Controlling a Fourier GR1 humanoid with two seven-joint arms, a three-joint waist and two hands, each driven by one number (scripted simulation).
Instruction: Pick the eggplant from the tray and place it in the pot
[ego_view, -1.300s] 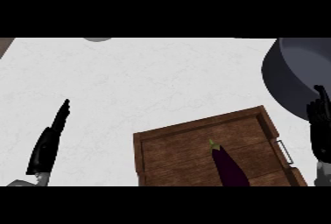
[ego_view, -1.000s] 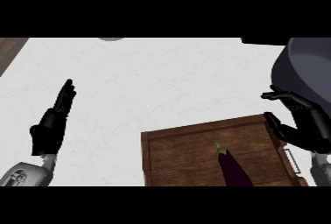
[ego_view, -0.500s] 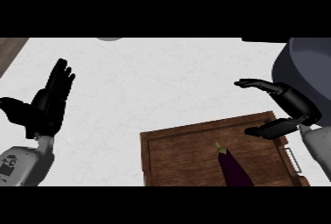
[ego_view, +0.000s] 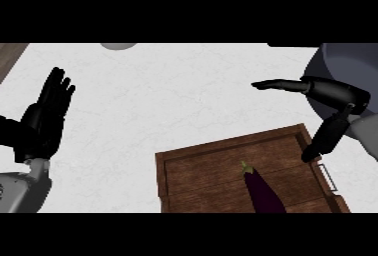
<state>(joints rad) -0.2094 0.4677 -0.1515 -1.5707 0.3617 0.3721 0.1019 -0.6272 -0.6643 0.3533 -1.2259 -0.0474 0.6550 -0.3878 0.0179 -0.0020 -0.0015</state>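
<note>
Eggplant (ego_view: 263, 194) lies stem-up in the wooden tray (ego_view: 199, 175) at five o'clock, right hand (ego_view: 332, 100) spread open above at two o'clock beside the pot (ego_view: 347, 60), apparently readying its grasp; left hand (ego_view: 44, 117) rests open at nine.

Single head view, steeply down over counter (ego_view: 184, 95) (close), tray (ego_view: 214, 175) at bottom

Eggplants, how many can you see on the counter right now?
1. The eggplant lies in the wooden tray at the lower right, stem end pointing away from the robot. Its lower end runs past the view's bottom edge, so anything further down the tray is hidden.
</note>
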